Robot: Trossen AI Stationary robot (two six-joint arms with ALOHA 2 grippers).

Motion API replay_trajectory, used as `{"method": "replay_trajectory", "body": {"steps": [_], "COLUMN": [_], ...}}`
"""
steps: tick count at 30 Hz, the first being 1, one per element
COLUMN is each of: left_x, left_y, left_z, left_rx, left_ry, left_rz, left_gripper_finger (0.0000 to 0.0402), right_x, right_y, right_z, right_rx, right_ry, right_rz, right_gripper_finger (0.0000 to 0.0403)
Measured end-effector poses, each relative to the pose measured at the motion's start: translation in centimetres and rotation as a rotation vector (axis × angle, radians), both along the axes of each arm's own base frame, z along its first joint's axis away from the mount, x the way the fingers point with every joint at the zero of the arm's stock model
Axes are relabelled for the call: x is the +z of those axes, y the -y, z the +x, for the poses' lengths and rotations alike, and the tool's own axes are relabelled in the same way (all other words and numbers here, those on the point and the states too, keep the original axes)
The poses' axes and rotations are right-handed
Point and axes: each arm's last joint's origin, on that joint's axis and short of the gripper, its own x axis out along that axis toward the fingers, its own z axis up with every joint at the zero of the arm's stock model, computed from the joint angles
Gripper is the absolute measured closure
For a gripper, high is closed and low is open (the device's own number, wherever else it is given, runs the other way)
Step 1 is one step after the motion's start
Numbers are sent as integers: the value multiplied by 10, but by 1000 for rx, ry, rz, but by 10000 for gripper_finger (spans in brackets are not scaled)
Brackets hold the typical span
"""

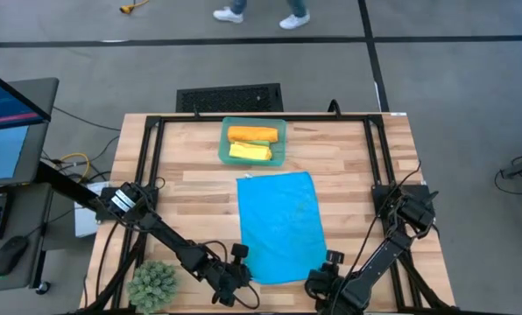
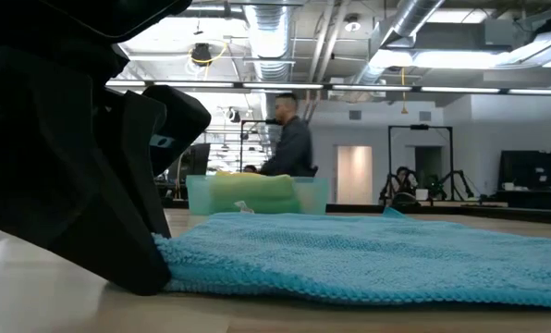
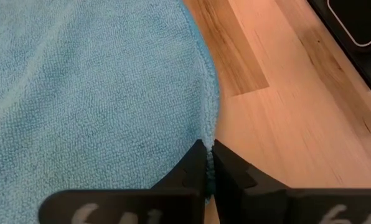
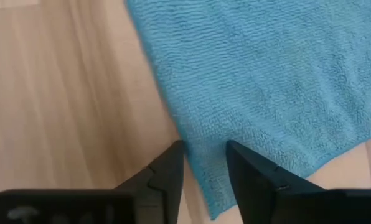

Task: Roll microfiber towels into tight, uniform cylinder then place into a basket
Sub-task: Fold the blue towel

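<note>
1. Rolling the blue towel (image 1: pixel 279 226) is the step in hand: it lies flat between both grippers, stretching away from them toward the basket (image 1: pixel 226 140), which sits well beyond their tips and already holds an orange roll (image 1: pixel 251 134) and a yellow roll (image 1: pixel 250 152).
2. Left gripper (image 3: pixel 208 163) is clamped on the towel's near corner; right gripper (image 4: pixel 205 163) stands apart, straddling the other near corner with no pinch yet (I judge it should bite before any lift).
3. Both corners should rise level and turn over together, or the cylinder will likely cone.
4. Table (image 1: pixel 349 157) is pale wood slats in a black frame; a plant ball (image 1: pixel 152 284) sits just outside the left gripper.
5. Beyond the table is a workshop, and a person (image 2: pixel 289 143) stands behind the basket.
</note>
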Motion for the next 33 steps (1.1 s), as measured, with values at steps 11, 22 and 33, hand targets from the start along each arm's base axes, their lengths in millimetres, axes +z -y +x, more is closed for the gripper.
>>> {"method": "replay_trajectory", "body": {"steps": [11, 22, 33], "left_x": [0, 26, 76], "left_y": [0, 25, 65], "left_z": [0, -6, -27], "left_rx": [5, 28, 69], "left_ry": [3, -76, -10], "left_rz": [2, 231, 368], "left_gripper_finger": [395, 395, 400], "right_x": [-2, 17, 69], "right_y": [5, -21, -43], "right_z": [5, 1, 7], "right_rx": [-88, -82, -38], "right_ry": [39, 142, 273], "right_rz": [1, 37, 52], "right_gripper_finger": [394, 396, 400]}}
